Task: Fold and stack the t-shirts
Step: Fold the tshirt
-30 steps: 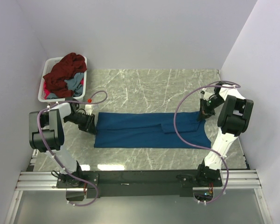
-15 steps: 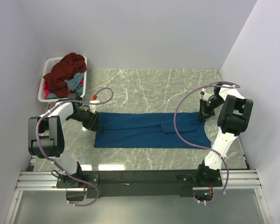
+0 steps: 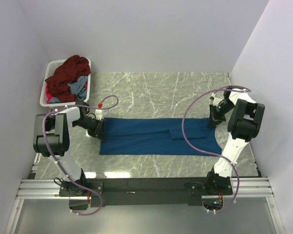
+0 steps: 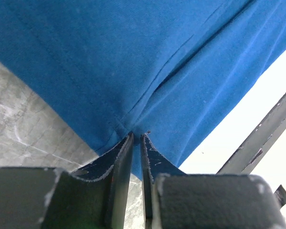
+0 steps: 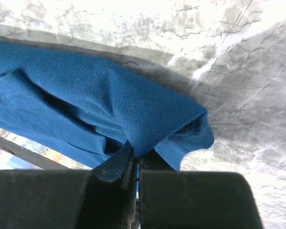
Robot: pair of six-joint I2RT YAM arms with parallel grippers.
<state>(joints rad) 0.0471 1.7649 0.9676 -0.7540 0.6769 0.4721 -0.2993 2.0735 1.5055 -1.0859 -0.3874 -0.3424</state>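
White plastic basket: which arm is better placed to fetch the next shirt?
Left, probably: the white plastic basket sits just beyond the left claw; the right claw grips the opposite end of the deep blue cloth t-shirt.

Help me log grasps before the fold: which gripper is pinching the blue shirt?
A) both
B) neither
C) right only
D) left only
A: each wrist view shows its fingers closed on blue cloth, the left gripper at one end of the blue shirt and the right gripper at the other.
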